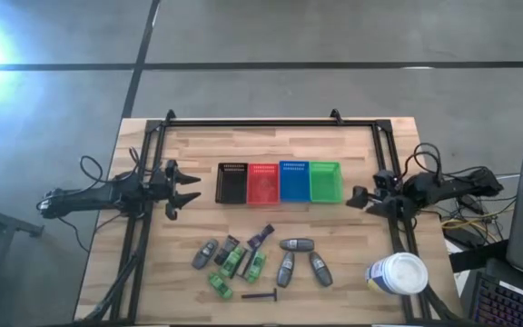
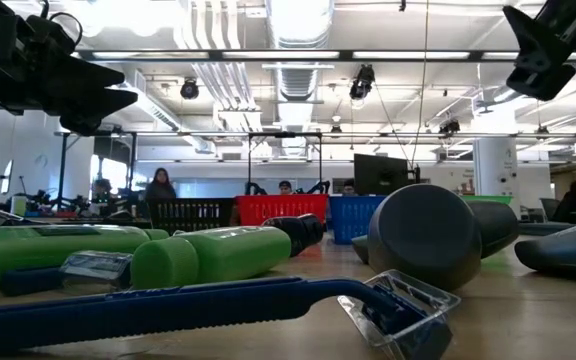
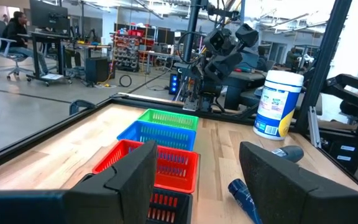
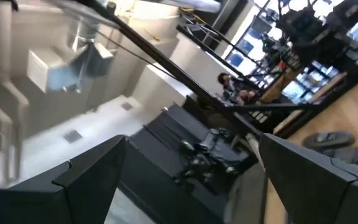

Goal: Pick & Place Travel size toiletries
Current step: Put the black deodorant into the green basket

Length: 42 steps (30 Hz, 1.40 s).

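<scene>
Toiletries [image 1: 260, 261] lie close together — between both open grippers.

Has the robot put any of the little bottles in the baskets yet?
Not yet. All four baskets look empty. The toiletries lie loose on the table's near half, razor included. Nothing is in hand: the left tool and right tool both wait open beside the baskets. All the sorting remains.

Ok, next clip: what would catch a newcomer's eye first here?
The row of four mesh baskets, black, red, blue and green, stands mid-table. Nearer the front edge lies a scatter of travel size toiletries, with a big white tub at the front right. The left gripper and right gripper hang open at either side.
</scene>
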### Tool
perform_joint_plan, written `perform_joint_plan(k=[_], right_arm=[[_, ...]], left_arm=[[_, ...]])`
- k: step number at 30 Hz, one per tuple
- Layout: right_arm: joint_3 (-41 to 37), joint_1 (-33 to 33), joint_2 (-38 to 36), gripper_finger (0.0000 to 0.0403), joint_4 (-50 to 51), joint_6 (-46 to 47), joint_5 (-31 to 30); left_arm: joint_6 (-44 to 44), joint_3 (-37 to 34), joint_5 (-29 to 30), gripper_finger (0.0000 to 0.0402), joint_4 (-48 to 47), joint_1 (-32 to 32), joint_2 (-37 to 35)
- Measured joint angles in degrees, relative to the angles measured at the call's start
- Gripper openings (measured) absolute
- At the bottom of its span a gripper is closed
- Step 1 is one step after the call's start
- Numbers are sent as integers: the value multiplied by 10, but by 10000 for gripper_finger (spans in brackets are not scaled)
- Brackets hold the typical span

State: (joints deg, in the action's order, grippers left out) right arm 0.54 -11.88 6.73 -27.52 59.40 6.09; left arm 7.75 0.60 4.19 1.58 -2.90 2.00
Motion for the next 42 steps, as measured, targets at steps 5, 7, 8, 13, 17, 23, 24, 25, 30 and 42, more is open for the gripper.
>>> perform_joint_plan(k=[5, 7, 8, 13, 17, 23, 24, 25, 30, 42], right_arm=[[0, 0, 5, 364, -30, 44, -17], [0, 0, 6, 363, -44, 46, -43], [0, 0, 8, 363, -49, 50, -58], [0, 0, 45, 364, -27, 98, -82], [23, -6, 120, 363, 46, 157, -117], [135, -15, 267, 363, 291, 266, -79], [158, -15, 294, 363, 339, 284, -68], [183, -15, 320, 363, 385, 300, -53], [297, -22, 456, 363, 515, 336, 10], [509, -29, 752, 363, 691, 214, 134]], left_arm=[[0, 0, 0, 234, 0, 0, 0], [0, 0, 0, 234, 0, 0, 0], [0, 0, 0, 234, 0, 0, 0], [0, 0, 0, 234, 1, 0, 0], [0, 0, 0, 234, 1, 0, 0], [0, 0, 1, 234, 1, 0, 0], [0, 0, 1, 234, 1, 0, 0], [0, 0, 1, 234, 1, 0, 0], [0, 0, 2, 234, 1, 0, 0], [0, 0, 3, 234, 1, 0, 0]])
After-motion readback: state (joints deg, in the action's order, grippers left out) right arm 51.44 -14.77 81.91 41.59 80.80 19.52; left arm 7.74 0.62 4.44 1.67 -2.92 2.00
